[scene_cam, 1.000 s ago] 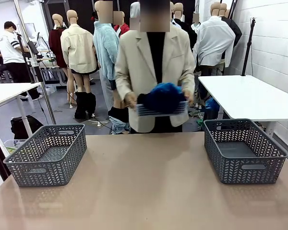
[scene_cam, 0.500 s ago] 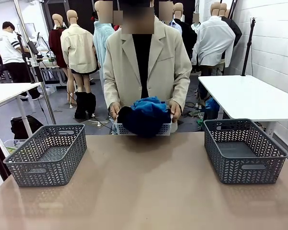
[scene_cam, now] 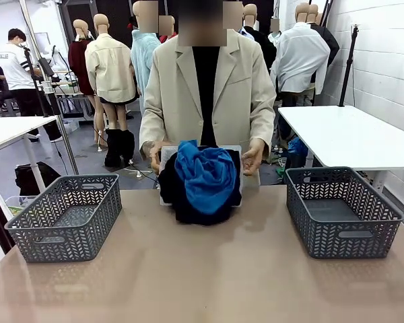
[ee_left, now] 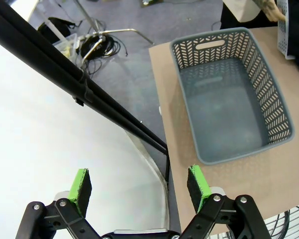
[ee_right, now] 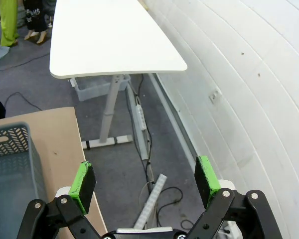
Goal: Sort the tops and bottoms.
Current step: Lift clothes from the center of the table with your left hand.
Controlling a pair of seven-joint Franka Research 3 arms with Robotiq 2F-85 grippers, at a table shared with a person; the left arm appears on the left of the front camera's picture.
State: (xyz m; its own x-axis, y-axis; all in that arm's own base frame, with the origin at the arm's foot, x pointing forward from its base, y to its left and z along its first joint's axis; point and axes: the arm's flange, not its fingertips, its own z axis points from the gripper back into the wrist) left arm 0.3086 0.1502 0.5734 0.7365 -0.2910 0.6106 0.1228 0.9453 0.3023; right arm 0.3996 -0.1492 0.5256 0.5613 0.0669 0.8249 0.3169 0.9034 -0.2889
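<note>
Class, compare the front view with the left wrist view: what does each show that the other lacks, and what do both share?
Front view adds: a bright cobalt-blue knit top heaped on dark garments, and the right-hand grey plastic lattice basket. Left wrist view adds: the open left gripper with green pads, and black cables on the floor. Shared: the left-hand grey plastic lattice basket, empty, on the tan tabletop.
</note>
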